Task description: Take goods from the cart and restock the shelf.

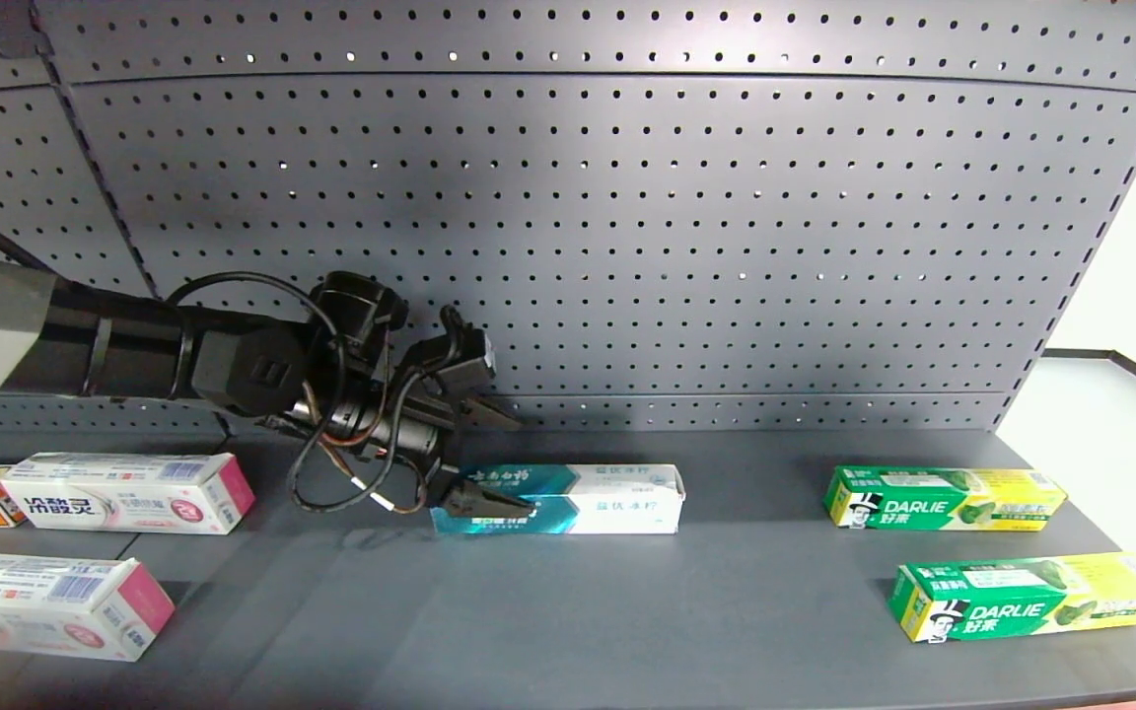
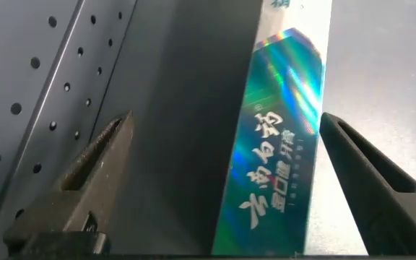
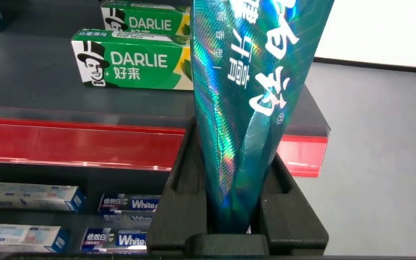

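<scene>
Both teal cartons are light cardboard toothpaste boxes: stiff along their length, thin-walled, easy to dent across the broad faces, and I judge the glossy holographic print a little slippery. I would take one across its narrow sides near one end and squeeze only enough to stop it sliding.

The shelved carton (image 1: 607, 498) lies flat on the shelf (image 1: 726, 631), long side parallel to the pegboard back (image 1: 627, 247) just behind it. My left hand (image 1: 519, 465) is spread wide at that carton's teal end, one finger on the pegboard side and the other on the front side, gripping nothing. The wrist camera shows a clear gap on the pegboard side. The front finger sits just beside the carton's edge, and I cannot tell whether it touches.

My right hand (image 3: 238, 166) is clenched on the held carton (image 3: 258, 72), both fingers pressed on one end while the rest of the box stands out of the hand. It hangs out past the shelf's red front lip, toward the green-carton side of the shelved carton.

Two green cartons (image 1: 943, 496) lie well apart from the shelved carton on its white-end side, and the pink-and-white boxes (image 1: 129, 493) lie beyond its teal end, past the left arm.
</scene>
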Available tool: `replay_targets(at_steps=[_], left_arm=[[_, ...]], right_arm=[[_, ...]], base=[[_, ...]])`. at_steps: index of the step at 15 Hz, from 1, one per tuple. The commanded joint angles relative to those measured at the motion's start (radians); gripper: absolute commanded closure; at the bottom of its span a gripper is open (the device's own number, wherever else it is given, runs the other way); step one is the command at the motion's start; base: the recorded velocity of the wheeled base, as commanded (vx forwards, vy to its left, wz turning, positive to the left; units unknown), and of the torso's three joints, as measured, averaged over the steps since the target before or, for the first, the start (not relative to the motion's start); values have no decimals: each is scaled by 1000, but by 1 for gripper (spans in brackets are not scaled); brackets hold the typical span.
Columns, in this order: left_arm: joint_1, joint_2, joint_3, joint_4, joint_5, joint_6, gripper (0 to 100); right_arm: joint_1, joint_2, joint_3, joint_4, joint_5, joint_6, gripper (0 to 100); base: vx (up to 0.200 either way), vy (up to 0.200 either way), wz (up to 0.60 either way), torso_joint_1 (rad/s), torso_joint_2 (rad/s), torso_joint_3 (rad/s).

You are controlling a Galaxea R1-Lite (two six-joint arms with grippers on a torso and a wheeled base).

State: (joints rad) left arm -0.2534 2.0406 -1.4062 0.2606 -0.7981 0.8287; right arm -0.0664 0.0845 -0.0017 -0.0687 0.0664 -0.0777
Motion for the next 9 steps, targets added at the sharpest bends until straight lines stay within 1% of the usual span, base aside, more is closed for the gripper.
replay_targets(at_steps=[1,5,7,8,9], left_arm=[[-1,1,-4,0,0,1,0],[-3,1,-2,11,0,3,0],[-4,0,-2,46,0,23,0],[-1,1,0,66,0,44,0],[-1,1,0,77,0,52,0]], right_arm=[[0,1,0,0,0,-1,100],[0,1,0,0,0,-1,100],[0,1,0,0,1,-1,100],[0,1,0,0,1,-1,100],[0,1,0,0,0,-1,100]], base=[[0,0,0,0,0,0],[0,0,0,0,0,0],[0,0,0,0,0,0],[0,0,0,0,0,0],[0,0,0,0,0,0]])
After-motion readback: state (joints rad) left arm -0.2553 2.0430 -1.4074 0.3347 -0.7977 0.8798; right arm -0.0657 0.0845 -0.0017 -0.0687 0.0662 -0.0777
